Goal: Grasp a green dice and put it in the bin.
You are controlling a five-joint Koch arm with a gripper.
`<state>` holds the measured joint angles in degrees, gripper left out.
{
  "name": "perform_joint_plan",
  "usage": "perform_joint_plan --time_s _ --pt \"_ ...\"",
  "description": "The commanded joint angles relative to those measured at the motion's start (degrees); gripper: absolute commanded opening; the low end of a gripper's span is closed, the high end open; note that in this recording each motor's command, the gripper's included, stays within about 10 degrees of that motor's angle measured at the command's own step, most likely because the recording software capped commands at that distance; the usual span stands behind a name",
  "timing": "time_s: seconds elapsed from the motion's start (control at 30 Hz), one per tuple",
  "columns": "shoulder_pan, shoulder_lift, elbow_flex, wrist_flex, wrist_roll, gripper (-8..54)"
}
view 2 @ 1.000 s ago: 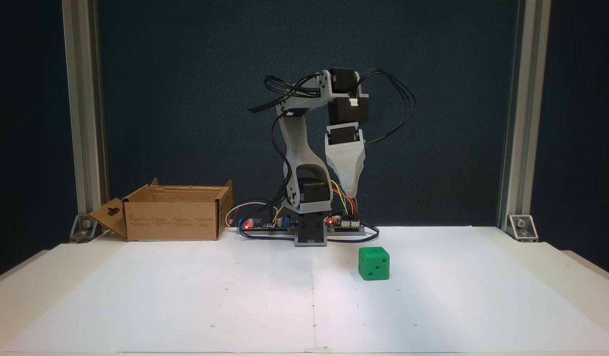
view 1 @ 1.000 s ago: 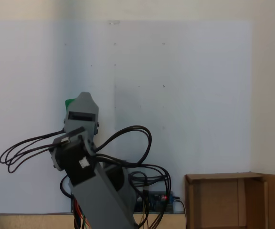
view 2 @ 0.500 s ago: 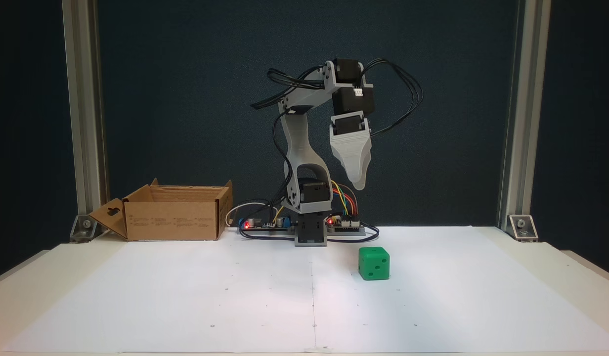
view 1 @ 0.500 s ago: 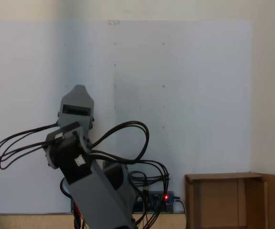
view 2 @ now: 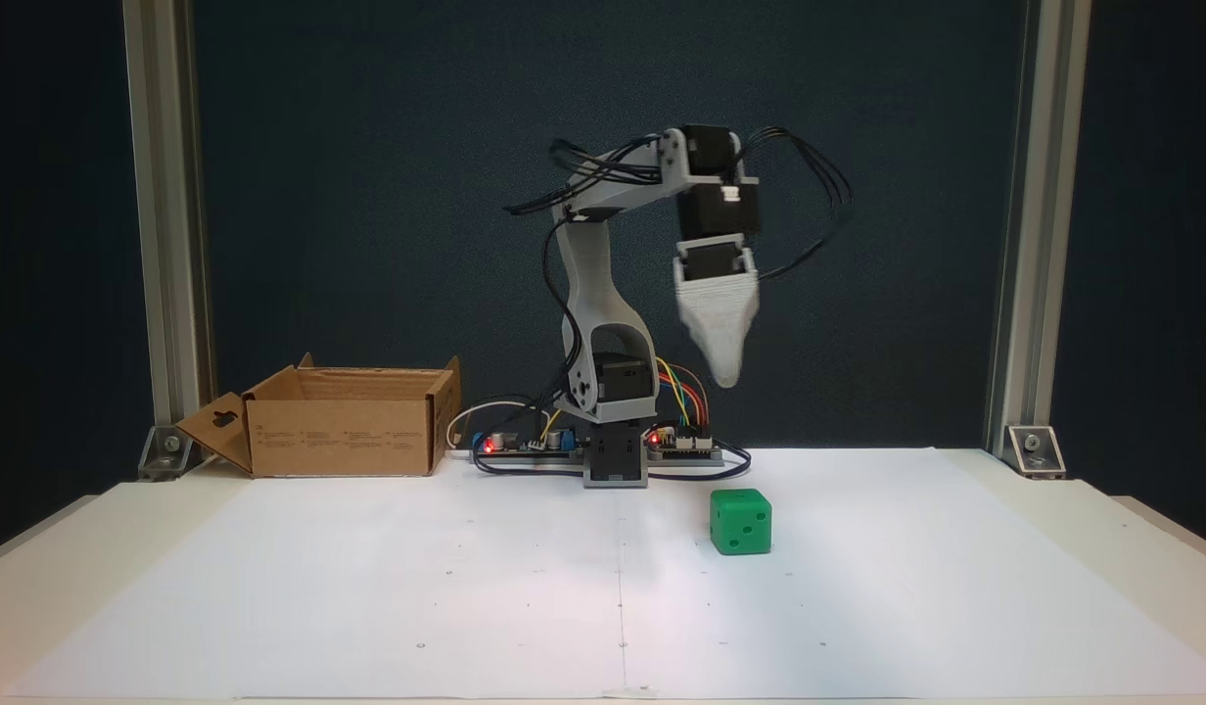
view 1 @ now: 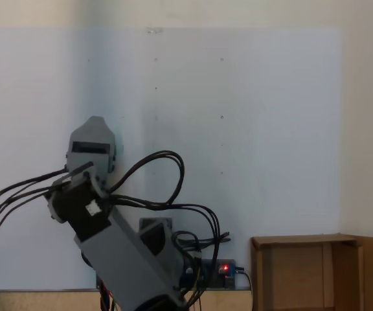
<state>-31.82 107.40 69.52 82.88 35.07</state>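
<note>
The green dice is a small green cube with dark pips. It rests on the white sheet, right of centre and just in front of the arm's base. My grey gripper hangs pointing down, well above the dice and slightly left of it, and touches nothing. Its jaws line up into one blurred tip, so I cannot tell whether they are open. In a fixed view from above, the gripper is at the left over the sheet. The bin is a brown cardboard box standing far left by the base; from above, the bin sits at the lower right.
Circuit boards with red lights and loose cables lie at the arm's base. Aluminium posts stand at both back corners. The white sheet covers the table in front of the arm.
The arm has swung right in the front fixed view and left in the view from above. The gripper has moved over towards the dice. The dice and the bin have stayed in place.
</note>
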Motion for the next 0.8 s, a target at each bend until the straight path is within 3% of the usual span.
perform_joint_plan --time_s 0.0,0.77 --pt "-0.3 0.1 -3.1 -2.6 4.1 37.1" --pt "0.8 -2.0 7.9 -6.1 4.1 39.4"
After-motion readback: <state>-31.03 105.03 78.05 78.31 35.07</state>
